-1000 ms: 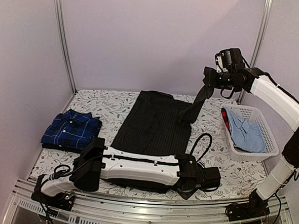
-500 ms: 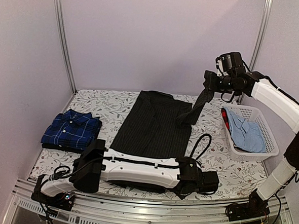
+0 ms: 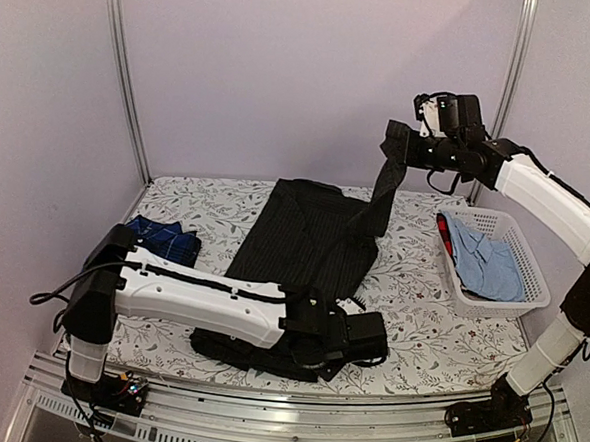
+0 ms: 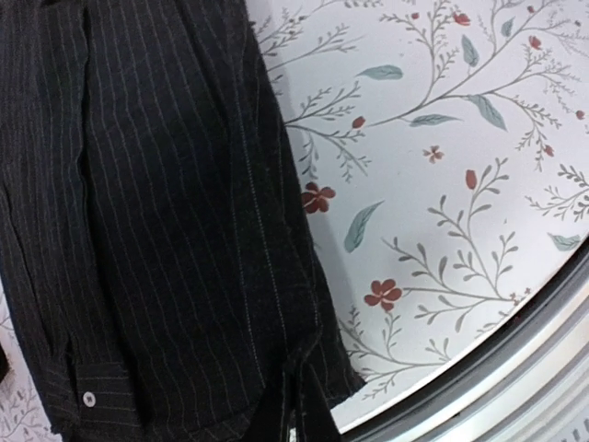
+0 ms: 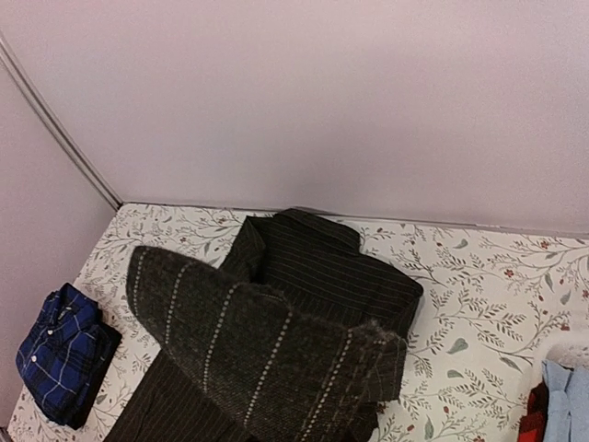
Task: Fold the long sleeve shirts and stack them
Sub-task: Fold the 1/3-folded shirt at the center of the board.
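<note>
The black pinstriped long sleeve shirt (image 3: pixel 299 241) lies flat in the middle of the table, collar to the back. My right gripper (image 3: pixel 398 147) is shut on its right sleeve (image 3: pixel 382 196) and holds it high above the table; in the right wrist view the sleeve's cuff (image 5: pixel 267 359) fills the foreground and hides the fingers. My left gripper (image 3: pixel 366 336) is low at the shirt's near right hem, shut on the cloth, and the hem corner (image 4: pixel 304 396) bunches at it. The folded navy checked shirt (image 3: pixel 169 239) sits at the left, partly behind my left arm.
A white basket (image 3: pixel 516 295) at the right holds a light blue shirt (image 3: pixel 488 258) and something red. The table's metal front rail (image 4: pixel 515 368) runs just beside the hem. My left arm (image 3: pixel 200 300) spans the front of the table.
My left gripper has shut on the black shirt's hem and slid slightly left, while that arm's elbow rose. My right gripper has carried the sleeve higher and to the left.
</note>
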Robot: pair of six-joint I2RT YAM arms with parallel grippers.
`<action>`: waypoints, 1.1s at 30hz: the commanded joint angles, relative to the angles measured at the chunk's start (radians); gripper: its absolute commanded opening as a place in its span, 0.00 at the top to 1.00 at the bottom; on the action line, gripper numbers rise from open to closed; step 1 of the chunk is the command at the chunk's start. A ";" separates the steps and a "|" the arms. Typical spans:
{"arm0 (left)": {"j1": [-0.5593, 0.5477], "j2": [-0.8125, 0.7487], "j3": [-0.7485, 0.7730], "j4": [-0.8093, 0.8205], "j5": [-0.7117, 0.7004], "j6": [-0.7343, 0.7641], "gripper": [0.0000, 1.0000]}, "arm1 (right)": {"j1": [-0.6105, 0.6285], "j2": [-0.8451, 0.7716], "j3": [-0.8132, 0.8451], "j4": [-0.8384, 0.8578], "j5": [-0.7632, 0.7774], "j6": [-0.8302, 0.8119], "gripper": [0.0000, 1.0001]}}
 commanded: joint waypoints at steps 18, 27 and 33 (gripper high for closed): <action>0.269 -0.625 -0.816 0.541 0.339 -0.130 1.00 | 0.183 0.476 0.449 0.472 -0.169 -0.048 1.00; 0.271 -0.683 -0.875 0.544 0.341 -0.152 1.00 | 0.190 0.544 0.531 0.547 -0.199 -0.075 1.00; 0.265 -0.662 -0.873 0.535 0.368 -0.142 1.00 | 0.192 0.522 0.509 0.574 -0.164 -0.077 1.00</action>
